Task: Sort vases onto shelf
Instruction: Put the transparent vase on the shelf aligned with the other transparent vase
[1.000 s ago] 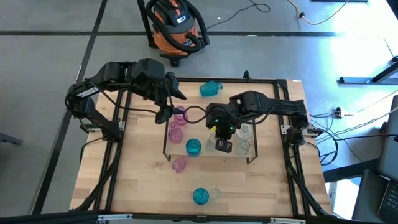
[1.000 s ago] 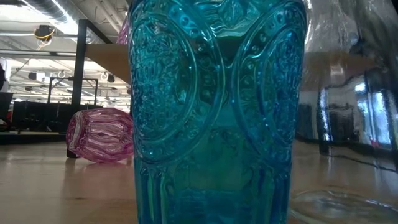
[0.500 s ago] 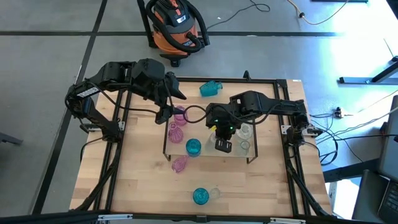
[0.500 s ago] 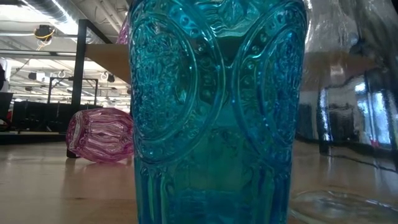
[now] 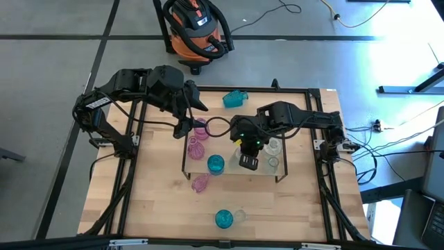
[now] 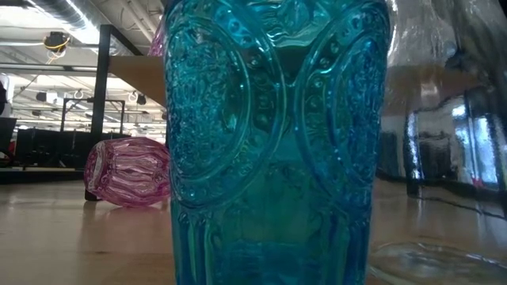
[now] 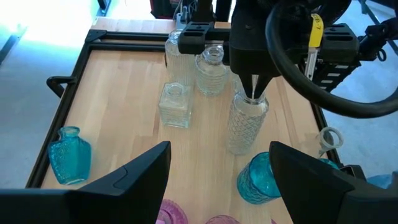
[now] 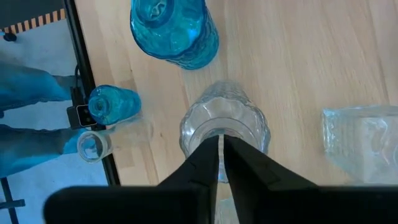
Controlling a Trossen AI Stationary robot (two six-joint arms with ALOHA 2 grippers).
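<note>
the shelf [image 5: 232,169] sits mid-frame in the high view, a low clear glass pane with thin dark end brackets. on it the right gripper [image 8: 221,163] points straight down into the mouth of a clear diamond-cut vase [image 7: 247,122]. its two dark fingers are nearly together, a thin slit between them, with the tips at the rim of the neck; whether they pinch the glass cannot be told. in the right wrist view that vase is a ribbed, bulbous body at frame centre. a round teal vase [image 8: 175,30] with a scalloped belly stands at the upper centre. a square clear vase [image 8: 364,142] shows at the right edge.

the left wrist view shows more clear glass at upper centre: a squat square bottle [image 7: 175,106], a round ribbed one [image 7: 211,71] and a tall fluted one [image 7: 178,57]. a flat teal bottle [image 7: 69,154] stands alone at lower left.

the left gripper [image 7: 219,177] hangs over the shelf's left end with its jaws wide apart and nothing between them.

in the high view, pink vases [image 5: 198,136] cluster at the shelf's left. another pink one [image 5: 200,182] lies just below it. a teal vase [image 5: 223,219] stands at lower centre, and its embossed medallions fill the low view.
</note>
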